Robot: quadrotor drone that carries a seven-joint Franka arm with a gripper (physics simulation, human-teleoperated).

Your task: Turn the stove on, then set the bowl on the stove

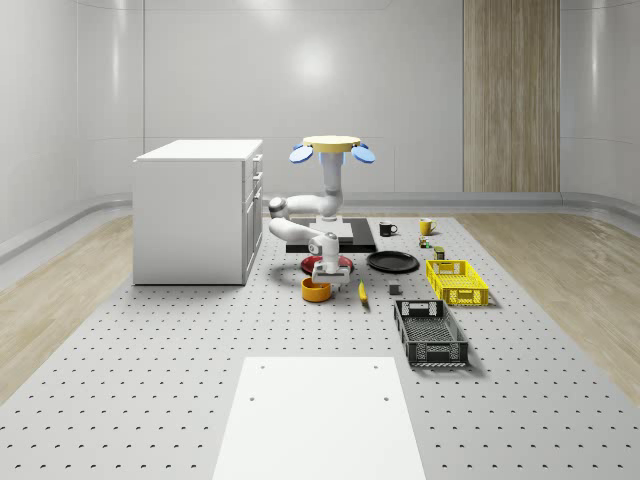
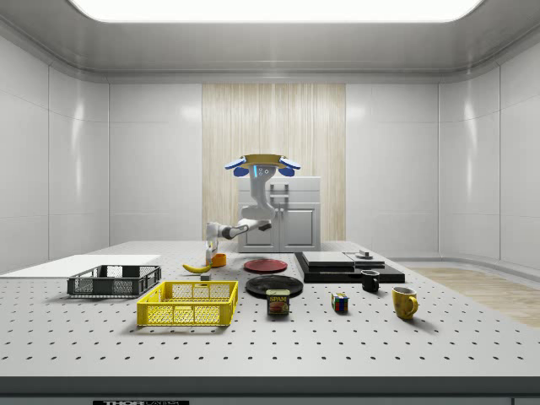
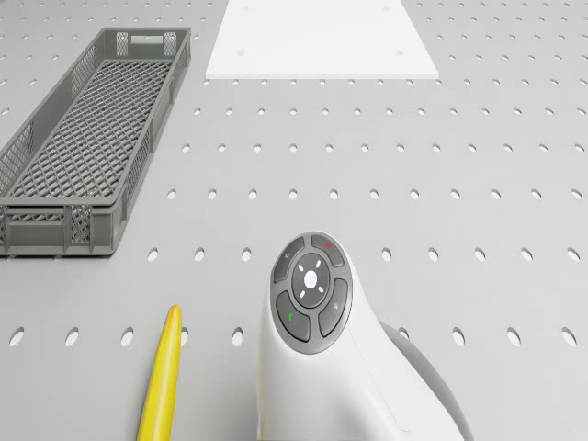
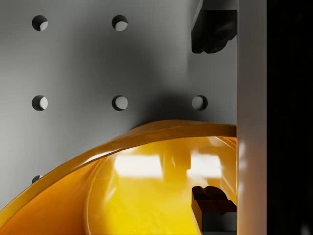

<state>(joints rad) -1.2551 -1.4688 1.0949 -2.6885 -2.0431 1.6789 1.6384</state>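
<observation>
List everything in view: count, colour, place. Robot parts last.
cabinet: one, white, whole-scene view's left
stove: one, black, flat, behind the red plate
bowl: one, orange, under the tool
red plate: one, behind the bowl
black plate: one, right of the red plate
banana: one, yellow, right of the bowl
yellow basket: one, right side
grey basket: one, nearer than the yellow basket
black mug: one, by the stove
yellow mug: one, right of the black mug
can: one, near the yellow basket
cube: one, multicoloured
white board: one, front
drone: hovers above the red plate
tool: at the bowl's rim, one finger inside, one outside
</observation>
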